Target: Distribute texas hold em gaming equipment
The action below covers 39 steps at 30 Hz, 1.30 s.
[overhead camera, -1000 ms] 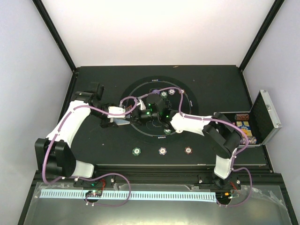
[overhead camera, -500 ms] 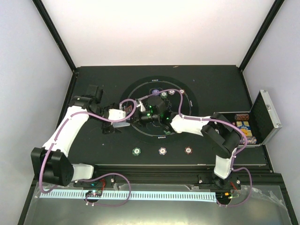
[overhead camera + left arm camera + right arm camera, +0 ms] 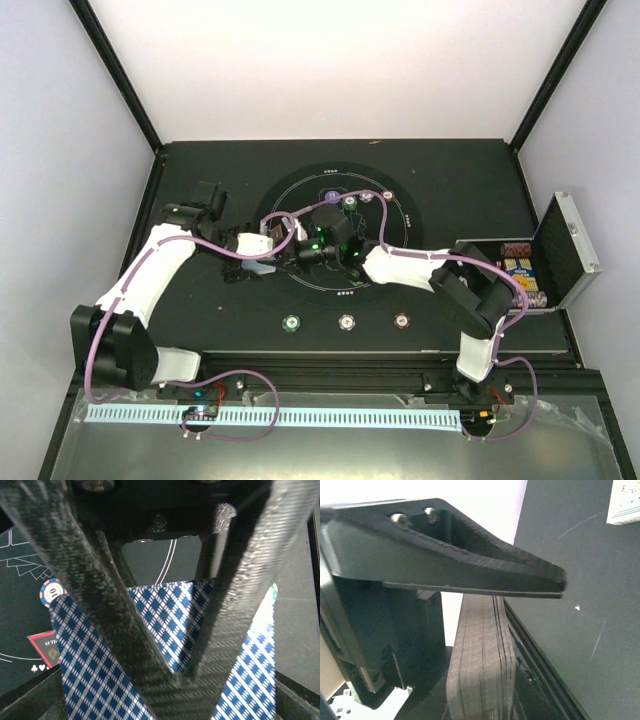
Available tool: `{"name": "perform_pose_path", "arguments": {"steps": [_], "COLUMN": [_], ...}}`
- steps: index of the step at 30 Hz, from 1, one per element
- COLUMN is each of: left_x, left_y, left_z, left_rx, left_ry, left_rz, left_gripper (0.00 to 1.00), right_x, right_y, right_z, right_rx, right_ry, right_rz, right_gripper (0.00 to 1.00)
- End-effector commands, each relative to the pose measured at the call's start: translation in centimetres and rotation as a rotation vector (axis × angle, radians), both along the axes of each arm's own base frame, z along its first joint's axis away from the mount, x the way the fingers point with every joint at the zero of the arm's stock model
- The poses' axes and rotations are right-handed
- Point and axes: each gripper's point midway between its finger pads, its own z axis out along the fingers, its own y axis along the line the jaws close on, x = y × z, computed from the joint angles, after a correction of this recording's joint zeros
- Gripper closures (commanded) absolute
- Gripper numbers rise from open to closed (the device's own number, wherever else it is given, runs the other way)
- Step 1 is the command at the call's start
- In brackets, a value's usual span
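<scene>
Blue-diamond-backed cards [image 3: 170, 625] over the left edge of the printed circle [image 3: 320, 285]. Spread wide behind one left finger [image 3: 105, 610] in the left wrist view, pattern showing through it and to either side. From above, only a pale sliver at that same left edge. Cannot tell whether lifted or lying flat.

Left gripper [image 3: 272, 254] over the circle's left rim, pointing in toward its middle. One finger seen as a V across the cards. Cannot tell how wide apart the fingers are, nor whether gripping the cards.

Right gripper [image 3: 296, 250] just inside the circle's left half, nose to nose with the left one. In its own view, one dark finger [image 3: 470, 575] edge-on with a thin pale line under it. Cannot tell how far closed, nor whether anything is pinched.

Chip marked 10 [image 3: 52, 591] and red-edged tile [image 3: 42, 647] on the circle's markings, at the cards' edge. Four discs [image 3: 350, 201] in an arc at the circle's far side. Green chip [image 3: 357, 283] near the circle's near inner edge. Row of three chips [image 3: 347, 322] just outside the circle's near side: green, white, red.

Case [image 3: 565, 240] open, well right of the circle, stacked chips [image 3: 518, 272] inside.
</scene>
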Motion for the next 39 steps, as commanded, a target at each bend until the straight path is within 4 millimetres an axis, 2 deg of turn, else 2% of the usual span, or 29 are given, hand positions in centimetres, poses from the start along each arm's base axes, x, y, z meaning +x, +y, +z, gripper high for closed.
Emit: {"name": "perform_pose_path", "arguments": {"steps": [1,7,9,11,13,15,23,32,35,39], "left_x": [-0.4,-0.8,-1.2,-1.8,-2.8,-3.3,-3.8,-2.2,-1.6,-2.2], "left_y": [-0.4,0.0,0.1,0.0,0.0,0.0,0.0,-0.8,-0.8,-0.7], "left_z": [0.0,0.0,0.3,0.5,0.8,0.7,0.3,0.8,1.0,0.5], "left_rx": [-0.009,0.025,0.027,0.017,0.009,0.011,0.011,-0.044,-0.049,-0.049], "left_ry": [0.018,0.062,0.076,0.093,0.11,0.128,0.182,0.119,0.065,0.034], "left_rz": [-0.045,-0.039,-0.044,-0.055,-0.079,-0.087,-0.085,-0.032,-0.018,-0.043], "left_gripper": [0.17,0.36,0.39,0.32,0.22,0.18,0.17,0.24,0.18,0.14], "right_x": [-0.6,-0.5,-0.4,-0.4,-0.5,-0.5,-0.6,-0.3,-0.1,-0.1], "right_y": [0.7,0.7,0.7,0.7,0.6,0.6,0.5,0.5,0.4,0.4], "right_z": [2.6,1.9,1.3,0.9,0.7,0.6,0.8,0.7,0.4,0.1], "right_rx": [0.062,0.04,0.024,0.016,0.011,0.011,0.004,-0.006,-0.018,-0.027], "right_ry": [-0.049,-0.046,-0.041,-0.036,-0.034,-0.036,-0.047,-0.045,-0.043,-0.042], "right_rz": [0.043,0.039,0.039,0.04,0.039,0.039,0.043,0.024,0.016,0.008], "right_gripper": [0.91,0.92,0.91,0.92,0.92,0.92,0.92,0.94,0.95,0.96]}}
